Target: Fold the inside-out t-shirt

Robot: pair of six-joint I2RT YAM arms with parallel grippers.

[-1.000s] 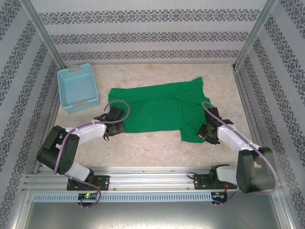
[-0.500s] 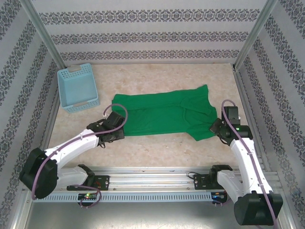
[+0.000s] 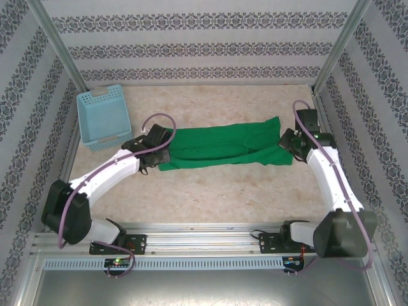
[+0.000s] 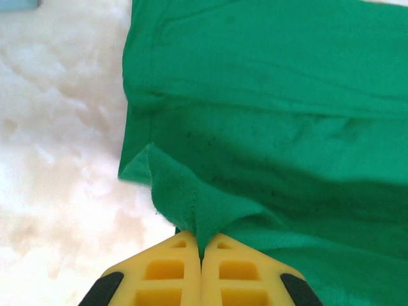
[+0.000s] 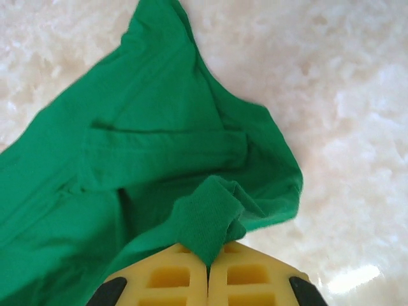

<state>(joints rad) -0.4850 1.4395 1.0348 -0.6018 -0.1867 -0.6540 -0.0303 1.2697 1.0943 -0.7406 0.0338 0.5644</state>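
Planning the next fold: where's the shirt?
Top view: the shirt lies mid-table between the left end effector and right end effector, right of the basket.

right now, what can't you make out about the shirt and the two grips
- Lower layers of the t-shirt: covered by its upper fold, top view.
- How much cloth is pinched in the left gripper and right gripper: hidden between the shut jaws, wrist views.
- Rest of the t-shirt: cut off by the right edge in the left wrist view, by the left edge in the right wrist view.
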